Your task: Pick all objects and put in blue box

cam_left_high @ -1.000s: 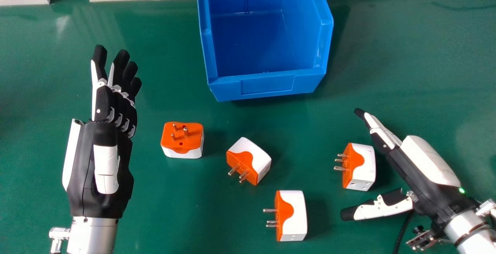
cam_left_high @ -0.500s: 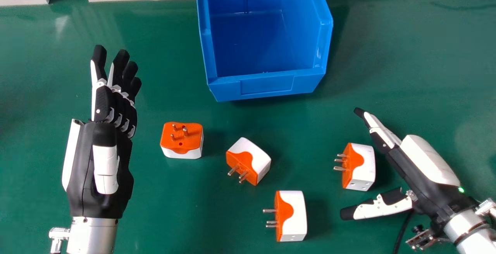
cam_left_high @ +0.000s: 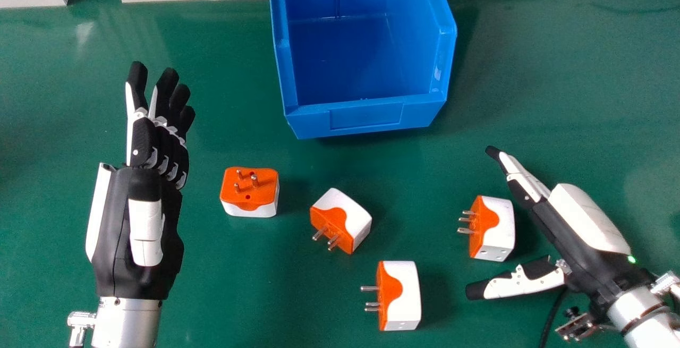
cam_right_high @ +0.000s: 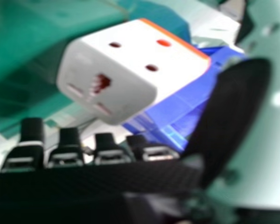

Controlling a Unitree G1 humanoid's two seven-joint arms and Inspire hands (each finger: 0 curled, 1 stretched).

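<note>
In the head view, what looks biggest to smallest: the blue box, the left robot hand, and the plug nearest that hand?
By how much picture each covers:
1. Blue box
2. Left robot hand
3. Plug nearest that hand

Left hand (cam_left_high: 118, 231) outstretched; right hand (cam_left_high: 574, 239) outstretched, angled inward.

Site: lab or workshop, which of the two unclear. Evidence: plain green worktop (cam_left_high: 558, 71), open-front blue plastic bin (cam_left_high: 366, 117), silver robot forearm (cam_left_high: 127, 321) over the worktop.

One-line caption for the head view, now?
Open right hand beside a white-and-orange plug adapter; blue box ahead.
</note>
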